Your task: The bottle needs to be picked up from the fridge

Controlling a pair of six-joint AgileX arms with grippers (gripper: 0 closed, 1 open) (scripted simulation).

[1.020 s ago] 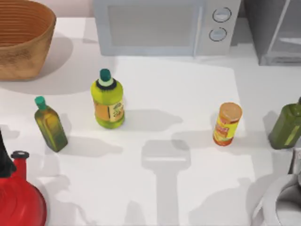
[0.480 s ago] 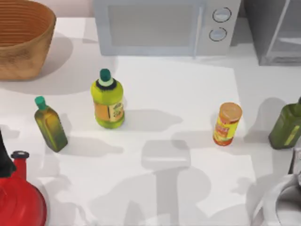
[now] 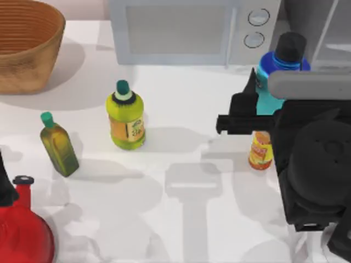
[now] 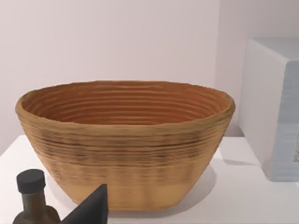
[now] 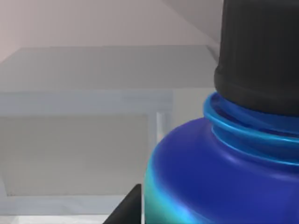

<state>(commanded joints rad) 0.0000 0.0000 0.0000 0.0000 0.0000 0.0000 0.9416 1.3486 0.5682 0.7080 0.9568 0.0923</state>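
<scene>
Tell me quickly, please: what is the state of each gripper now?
Right gripper: closed on the blue bottle, in front of the fridge.
Left gripper: near the basket; state cannot be told.

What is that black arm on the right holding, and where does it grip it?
The right gripper appears to hold the blue bottle by its lower body, cap up, in front of the fridge. The contact itself is hidden, so this is likely, not certain.

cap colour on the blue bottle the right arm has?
Black, ribbed cap on the small round blue bottle; clearest in the right wrist view.
</scene>
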